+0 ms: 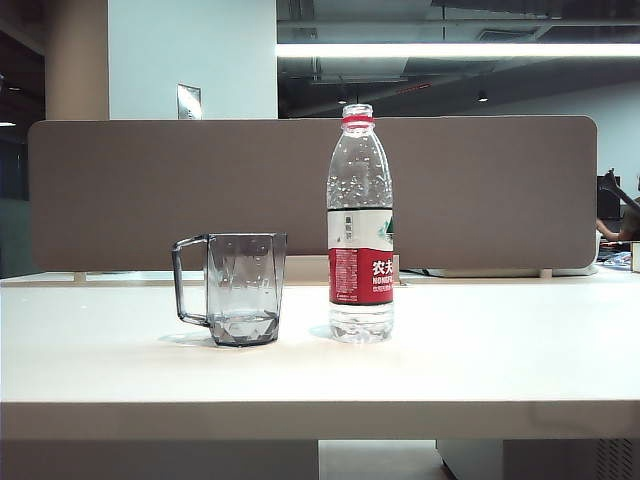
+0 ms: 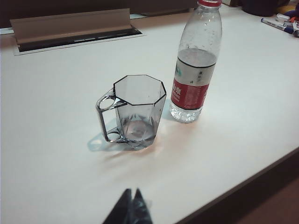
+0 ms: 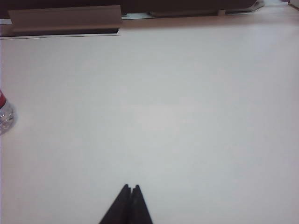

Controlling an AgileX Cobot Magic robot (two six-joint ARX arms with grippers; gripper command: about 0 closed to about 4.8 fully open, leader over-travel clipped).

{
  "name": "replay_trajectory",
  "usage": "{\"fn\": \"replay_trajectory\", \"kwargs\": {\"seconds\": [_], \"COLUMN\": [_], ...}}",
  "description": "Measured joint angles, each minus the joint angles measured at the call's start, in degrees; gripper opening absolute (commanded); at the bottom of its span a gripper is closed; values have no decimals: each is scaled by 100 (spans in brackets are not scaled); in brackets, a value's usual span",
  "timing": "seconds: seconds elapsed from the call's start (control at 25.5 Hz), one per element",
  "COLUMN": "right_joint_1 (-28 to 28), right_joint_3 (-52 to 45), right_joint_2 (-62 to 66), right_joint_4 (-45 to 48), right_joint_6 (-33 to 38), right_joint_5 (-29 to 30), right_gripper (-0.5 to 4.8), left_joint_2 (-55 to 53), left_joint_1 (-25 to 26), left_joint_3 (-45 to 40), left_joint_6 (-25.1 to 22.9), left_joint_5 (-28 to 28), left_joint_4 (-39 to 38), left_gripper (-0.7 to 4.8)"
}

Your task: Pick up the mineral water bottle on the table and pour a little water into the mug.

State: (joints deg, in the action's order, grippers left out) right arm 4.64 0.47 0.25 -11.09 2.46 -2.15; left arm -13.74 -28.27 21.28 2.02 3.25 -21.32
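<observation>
The mineral water bottle stands upright on the table, uncapped, with a red neck ring, a red-and-white label and water to just above the label. The smoky-grey faceted mug stands just left of it, handle pointing left, with a little water in its bottom. In the left wrist view the mug and the bottle sit ahead of my left gripper, which is shut and holds nothing. My right gripper is shut and empty over bare tabletop, with only the bottle's base at the picture's edge. Neither gripper shows in the exterior view.
A brown-grey divider panel backs the table. A cable-tray slot with a raised flap lies in the tabletop behind the mug. Marker pens lie far off beyond the bottle. The table's front edge runs close to my left gripper.
</observation>
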Motion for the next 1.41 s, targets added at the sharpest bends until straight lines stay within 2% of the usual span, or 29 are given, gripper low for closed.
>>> {"fn": "replay_trajectory", "kwargs": {"seconds": [0.59,0.98,1.1,1.18,1.3,1.41], "right_joint_1": [2,2,2,2,2,2], "right_joint_3": [0,0,0,0,0,0], "right_joint_2": [0,0,0,0,0,0], "right_joint_4": [0,0,-2,-2,0,0], "right_joint_6": [-13,-13,-13,-13,-13,-13], "right_joint_5": [70,72,70,70,70,72], "right_gripper": [-1,-1,-1,-1,-1,-1], "left_joint_2": [20,667,844,981,1119,1134], "left_joint_1": [0,48,413,914,1493,1821], "left_joint_3": [0,-4,-138,-544,-1064,-1246], "left_joint_6": [0,-55,-282,-330,-138,-9], "left_joint_5": [0,2,0,-20,-20,-17], "left_joint_4": [-4,-35,267,951,1735,2065], "left_gripper": [-5,-5,-5,-5,-5,-5]}}
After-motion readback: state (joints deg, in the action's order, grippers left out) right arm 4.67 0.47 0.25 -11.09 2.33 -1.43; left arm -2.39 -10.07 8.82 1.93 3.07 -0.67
